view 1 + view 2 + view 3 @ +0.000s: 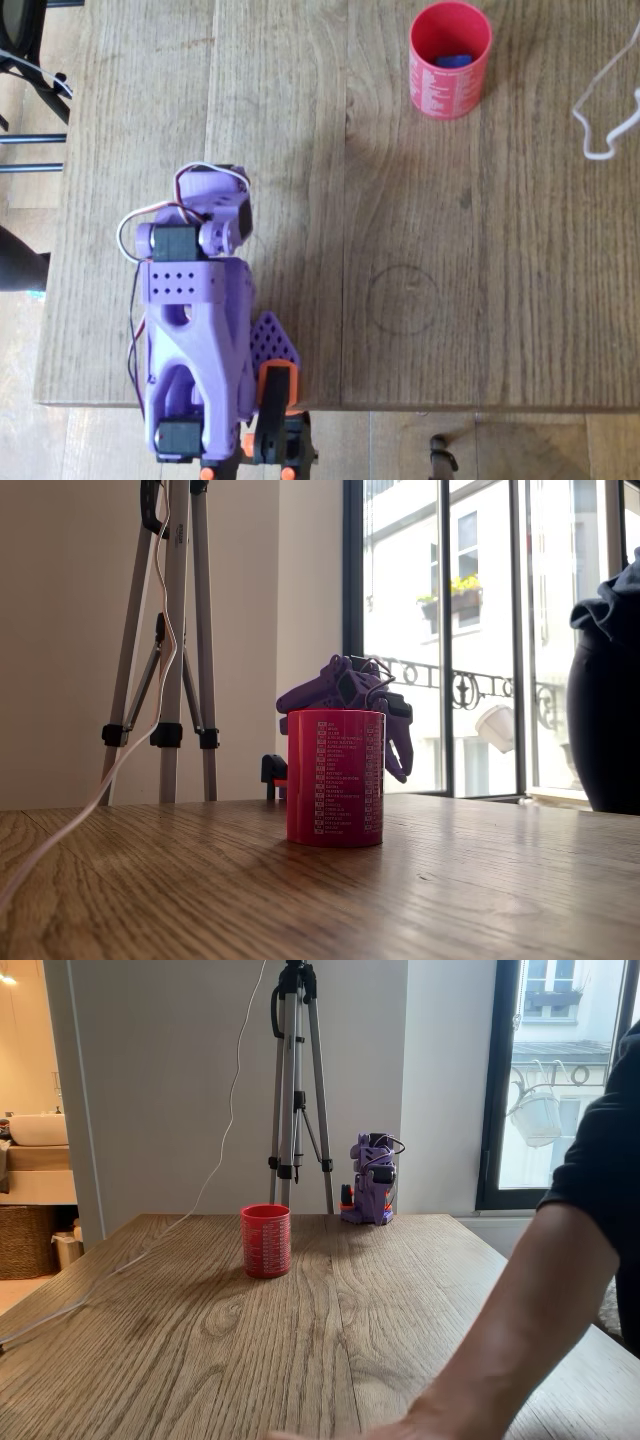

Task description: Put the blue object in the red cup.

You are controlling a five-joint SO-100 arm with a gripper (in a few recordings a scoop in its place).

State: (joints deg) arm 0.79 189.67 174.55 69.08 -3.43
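Note:
The red cup [446, 96] stands upright near the far right of the table, also seen in both fixed views [335, 777] [265, 1241]. Inside it, on the bottom, lies the blue object [453, 60]. The purple arm is folded up at the table's near left edge, far from the cup. Its gripper [400, 758] hangs pointing down behind the cup, and from above it is tucked under the wrist [224, 214]. Nothing is seen between its fingers, and how the jaws stand is unclear.
A white cable [604, 112] lies at the table's far right edge. A faint circle [403, 298] is drawn mid-table. A tripod [297, 1080] stands behind the table. A person's forearm [520, 1350] rests on the table's near right.

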